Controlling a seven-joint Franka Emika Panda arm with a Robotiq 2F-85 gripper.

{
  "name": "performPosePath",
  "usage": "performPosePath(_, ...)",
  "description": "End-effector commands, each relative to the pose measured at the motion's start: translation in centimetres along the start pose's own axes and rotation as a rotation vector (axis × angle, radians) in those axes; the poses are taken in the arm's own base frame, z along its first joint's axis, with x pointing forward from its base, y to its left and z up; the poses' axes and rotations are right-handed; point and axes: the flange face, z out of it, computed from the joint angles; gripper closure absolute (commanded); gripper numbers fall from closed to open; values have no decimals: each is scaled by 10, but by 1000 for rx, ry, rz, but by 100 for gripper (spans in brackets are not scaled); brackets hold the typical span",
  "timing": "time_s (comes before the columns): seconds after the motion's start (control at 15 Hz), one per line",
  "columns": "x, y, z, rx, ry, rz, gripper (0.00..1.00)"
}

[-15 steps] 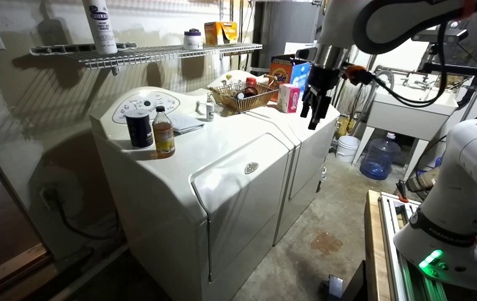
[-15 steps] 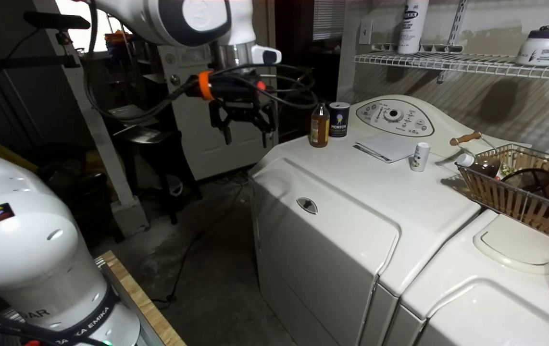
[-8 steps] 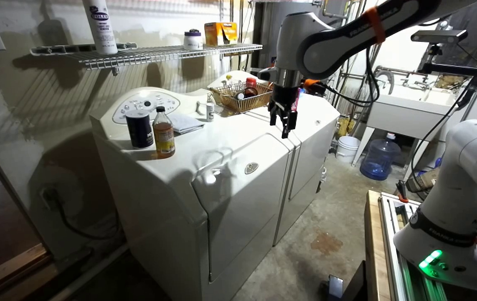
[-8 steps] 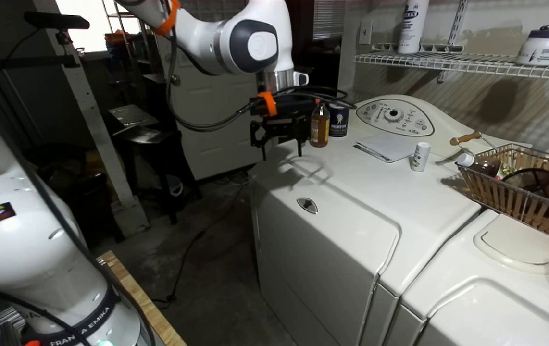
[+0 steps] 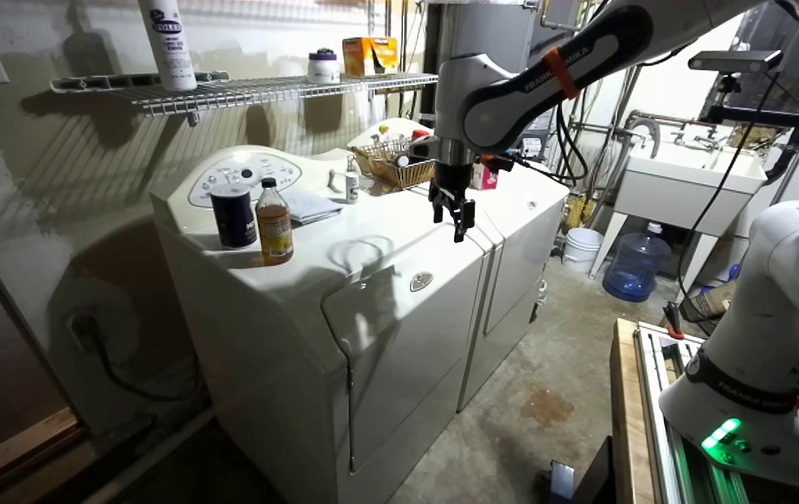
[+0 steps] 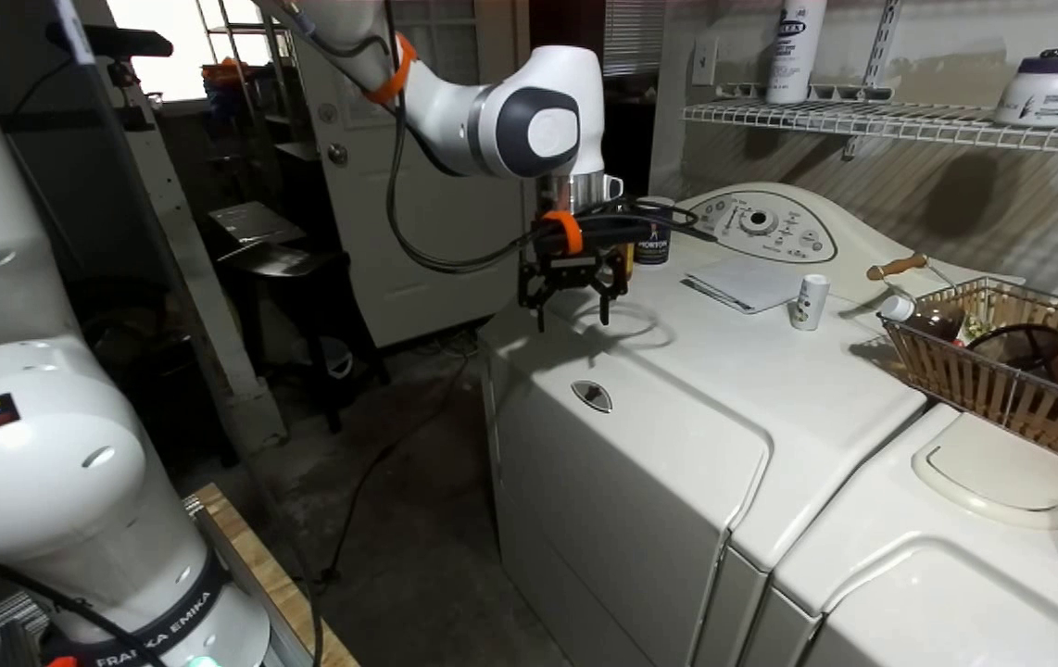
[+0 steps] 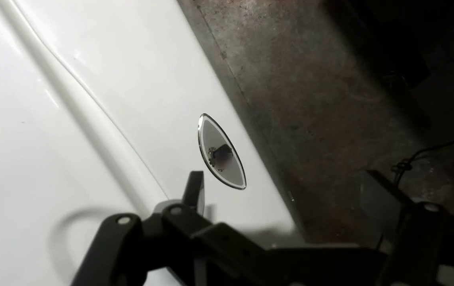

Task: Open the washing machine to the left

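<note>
The washing machine (image 5: 252,392) is a large white box; it also shows in an exterior view (image 6: 547,556). Its wide white door (image 5: 406,364) is shut, with a small oval plate (image 5: 421,281) near its upper edge; the plate also shows in an exterior view (image 6: 592,396). My gripper (image 5: 449,228) points down, open and empty, above the door's sloped upper part in both exterior views (image 6: 573,323), apart from it. In the wrist view my gripper (image 7: 284,172) has its jaws wide apart; one finger (image 7: 193,188) is over the white door near the oval plate (image 7: 222,153), the other over the floor.
A matching white machine (image 5: 511,301) stands alongside. On the tops are a bottle (image 5: 274,227), a dark can (image 5: 233,215), papers (image 5: 308,207), a small white shaker (image 6: 810,302) and a basket (image 6: 1039,417). A wire shelf (image 5: 266,87) runs along the wall behind.
My gripper has moved toward the washing machine and down, from off to the side to above its door's upper part. It stays open. The door has not moved.
</note>
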Motion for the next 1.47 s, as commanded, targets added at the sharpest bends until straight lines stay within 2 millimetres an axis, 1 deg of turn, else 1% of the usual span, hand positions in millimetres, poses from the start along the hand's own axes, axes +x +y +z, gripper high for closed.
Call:
performPosePath(0.0,1,0,-1,0,0,-1,0)
performPosePath(0.13,2,0,-2,-1,1,-2,0)
performPosePath(0.33,8,17,15,5,54,-54,0)
performPosePath(0.73,17,59,70,-22,-1,-147,0)
performPosePath(0.93,20,81,92,-27,-33,-226,0)
performPosePath(1.2,14,108,104,-4,-52,-303,0)
performPosePath(1.4,7,117,112,65,-51,-369,0)
